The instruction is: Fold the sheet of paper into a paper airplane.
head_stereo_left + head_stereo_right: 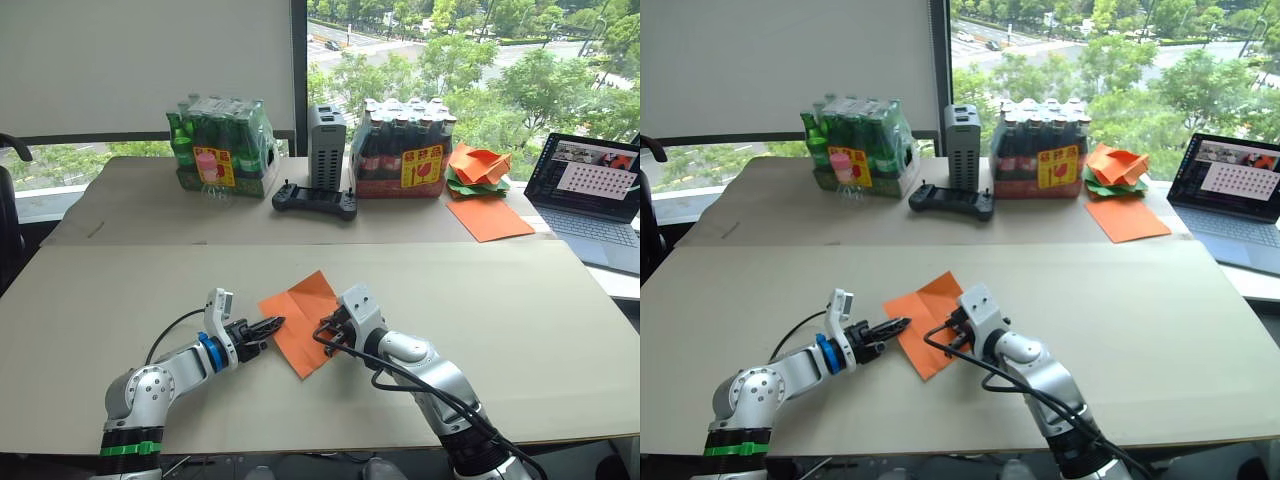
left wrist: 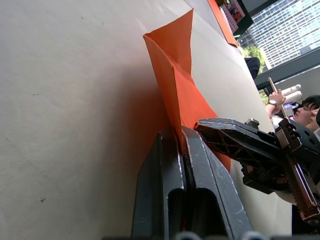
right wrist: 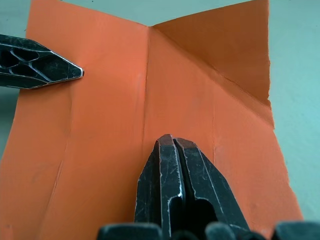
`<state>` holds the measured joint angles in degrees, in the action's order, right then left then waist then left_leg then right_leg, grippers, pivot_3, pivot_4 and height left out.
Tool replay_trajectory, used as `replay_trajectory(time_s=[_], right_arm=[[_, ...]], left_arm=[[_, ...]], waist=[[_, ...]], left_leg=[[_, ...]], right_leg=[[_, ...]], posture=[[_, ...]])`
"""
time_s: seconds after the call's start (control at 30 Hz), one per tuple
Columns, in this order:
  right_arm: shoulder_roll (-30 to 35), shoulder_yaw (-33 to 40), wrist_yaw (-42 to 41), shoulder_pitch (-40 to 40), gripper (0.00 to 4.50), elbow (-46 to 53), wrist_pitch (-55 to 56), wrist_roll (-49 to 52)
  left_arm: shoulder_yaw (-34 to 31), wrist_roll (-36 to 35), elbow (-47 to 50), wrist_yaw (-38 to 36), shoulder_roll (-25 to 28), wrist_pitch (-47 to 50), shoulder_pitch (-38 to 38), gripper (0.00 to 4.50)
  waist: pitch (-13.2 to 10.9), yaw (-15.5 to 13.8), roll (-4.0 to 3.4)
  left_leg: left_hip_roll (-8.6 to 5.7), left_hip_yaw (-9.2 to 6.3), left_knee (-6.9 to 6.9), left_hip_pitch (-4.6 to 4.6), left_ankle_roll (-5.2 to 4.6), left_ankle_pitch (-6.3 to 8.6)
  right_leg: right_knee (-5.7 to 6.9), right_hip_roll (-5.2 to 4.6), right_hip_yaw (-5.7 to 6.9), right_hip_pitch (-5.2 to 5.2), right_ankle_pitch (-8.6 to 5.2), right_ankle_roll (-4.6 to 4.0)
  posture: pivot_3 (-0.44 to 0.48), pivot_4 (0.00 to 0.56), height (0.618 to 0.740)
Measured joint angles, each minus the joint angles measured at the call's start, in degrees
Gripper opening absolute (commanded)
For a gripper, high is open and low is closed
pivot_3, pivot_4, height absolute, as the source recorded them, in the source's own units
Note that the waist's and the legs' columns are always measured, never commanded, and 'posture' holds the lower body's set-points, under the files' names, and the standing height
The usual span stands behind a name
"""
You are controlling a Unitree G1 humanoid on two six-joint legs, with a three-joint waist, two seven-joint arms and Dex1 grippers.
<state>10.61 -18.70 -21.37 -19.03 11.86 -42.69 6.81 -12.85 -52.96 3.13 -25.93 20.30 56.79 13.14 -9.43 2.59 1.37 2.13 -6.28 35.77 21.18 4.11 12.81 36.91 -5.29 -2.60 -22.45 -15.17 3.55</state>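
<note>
Orange and thin, the sheet of paper lies near the front of the tan worktop, between the two grippers. It has long crease lines, and one far corner is folded over into a triangle flap.

The left gripper reaches in from the left side. Its black fingers are pressed tight together and pinch the left edge of the sheet, which lifts a little there.

The right gripper comes in from the right side. Its fingers are also pressed together, with no gap, and their tips rest on top of the sheet close to the middle crease. The tip of the left gripper shows at the sheet's edge in the right wrist view.

At the back of the worktop stand a pack of green bottles and a pack of dark bottles. A grey box stands between them, with a black controller in front of it. To the right sit a heap of orange and green paper shapes, a flat smooth orange sheet and an open laptop.
</note>
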Motion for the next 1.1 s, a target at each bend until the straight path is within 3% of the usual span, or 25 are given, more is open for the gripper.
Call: replay_trajectory(time_s=[0.23,0.43,0.53,0.83,1.1], right_arm=[[-2.2,3.0,-0.9,-0.6,0.0,0.0,-1.9,3.1],[-7.8,14.5,-4.7,-5.0,0.0,3.9,-6.9,18.3],[-7.7,18.8,-6.5,-7.2,0.0,7.8,-9.7,26.2],[-4.2,19.3,-7.7,-6.4,0.0,9.1,-12.7,32.9],[-3.7,18.0,-6.1,-4.6,0.0,10.2,-12.7,34.6]], left_arm=[[-0.1,-0.4,-0.6,-2.0,2.0,2.5,1.0,0.01],[1.6,0.3,-3.1,-7.6,7.1,4.3,3.1,0.01],[3.0,1.5,-5.1,-11.2,10.1,4.9,4.8,0.01],[10.8,7.0,-11.8,-26.0,18.8,5.3,10.7,0.01],[18.9,15.7,-22.4,-38.4,21.4,0.5,19.4,0.01]], waist=[[0.0,0.1,0.0],[-0.1,0.1,-0.07],[-0.2,0.0,-0.07],[-0.2,0.1,-0.09],[-0.2,0.0,-0.08]], left_leg=[[0.0,0.0,-0.02,0.11,0.0,0.0],[0.0,-0.04,0.01,0.78,0.03,-0.02],[0.0,-0.04,-0.02,0.81,0.03,-0.02],[0.0,-0.04,-0.03,0.83,0.03,-0.02],[-0.01,-0.04,-0.03,0.87,0.03,-0.03]], right_leg=[[0.0,0.01,0.0,-0.12,0.02,-0.04],[0.16,0.02,0.01,-0.82,0.14,-0.22],[0.09,0.0,0.04,-0.81,0.14,-0.22],[0.1,0.01,0.04,-0.84,0.13,-0.21],[0.1,0.02,0.05,-0.86,0.12,-0.2]], posture=[[0.0,0.15,0.74],[0.0,0.15,0.74],[0.0,0.15,0.74],[0.0,0.15,0.74],[0.0,0.15,0.74]])
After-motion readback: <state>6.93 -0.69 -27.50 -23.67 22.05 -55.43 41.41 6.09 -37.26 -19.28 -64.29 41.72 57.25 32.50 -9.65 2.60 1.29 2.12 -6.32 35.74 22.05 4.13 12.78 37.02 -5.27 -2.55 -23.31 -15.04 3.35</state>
